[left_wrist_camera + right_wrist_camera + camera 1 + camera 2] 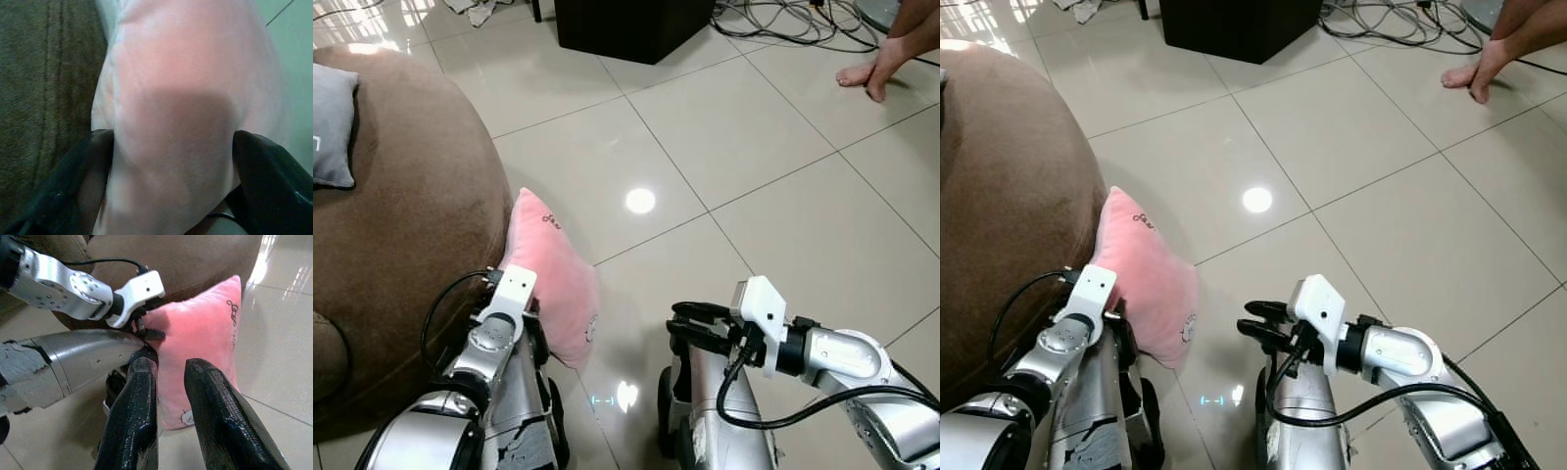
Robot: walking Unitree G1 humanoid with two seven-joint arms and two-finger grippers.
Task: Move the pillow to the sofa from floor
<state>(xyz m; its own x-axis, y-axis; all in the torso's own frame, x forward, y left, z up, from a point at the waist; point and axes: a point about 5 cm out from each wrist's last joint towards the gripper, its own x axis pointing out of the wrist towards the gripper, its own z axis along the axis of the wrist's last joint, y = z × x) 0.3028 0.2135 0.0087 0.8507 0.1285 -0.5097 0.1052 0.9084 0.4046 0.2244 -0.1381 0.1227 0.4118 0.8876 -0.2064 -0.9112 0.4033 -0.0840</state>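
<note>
Nearest us, our left claw (171, 186) has its two black fingers (266, 181) set either side of the pink pillow (553, 279), pressed into the fabric: we judge the grasp made, lift not yet begun. Our right claw (168, 406) hangs off to the right, fingers a narrow gap apart, holding nothing, pointed at the pillow. The pillow stands on edge on the tiled floor (754, 225), leaning against the brown sofa (411, 215). Next move: raise it over the sofa's rounded side onto the seat. Farther off, a person's foot (862, 76).
</note>
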